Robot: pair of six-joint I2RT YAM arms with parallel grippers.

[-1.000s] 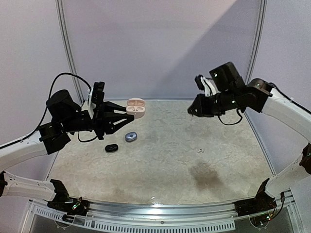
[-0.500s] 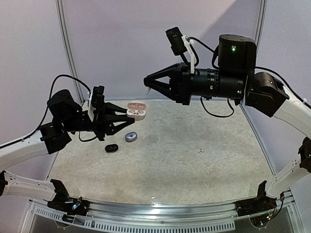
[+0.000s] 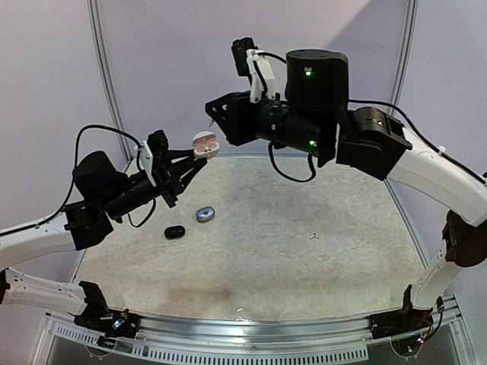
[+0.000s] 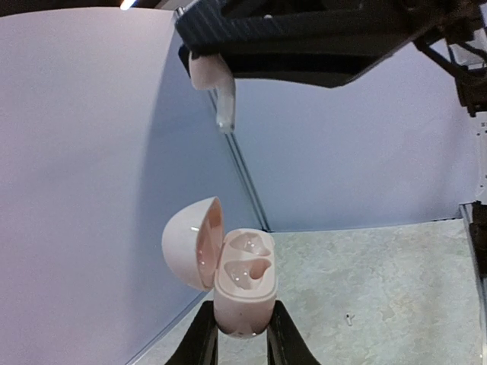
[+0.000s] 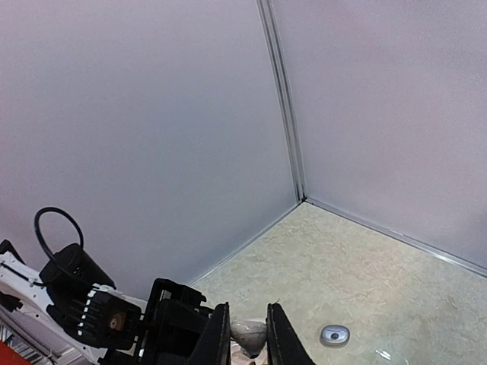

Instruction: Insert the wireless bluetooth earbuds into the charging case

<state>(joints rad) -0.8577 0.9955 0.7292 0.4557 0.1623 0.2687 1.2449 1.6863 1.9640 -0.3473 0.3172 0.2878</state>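
Observation:
My left gripper (image 3: 195, 158) is shut on the base of a pale pink charging case (image 3: 205, 144) and holds it in the air, well above the table. From the left wrist, the case (image 4: 245, 283) stands upright between the fingers with its lid swung open to the left and both wells empty. My right gripper (image 3: 212, 119) hangs just above it, shut on a white earbud (image 4: 207, 72) whose stem points down. In the right wrist view, that earbud (image 5: 249, 333) sits pinched between the fingers. Another small white earbud (image 3: 313, 236) lies on the table.
A blue-grey closed case (image 3: 205, 214) and a black closed case (image 3: 175, 232) lie on the table's left half, below the raised case. The enclosure's white walls meet at a corner post (image 5: 283, 99) behind the left gripper.
The right arm has swung from the right side across to the left, ending above the case. The left gripper has kept the open case off the table and tilted it upward.

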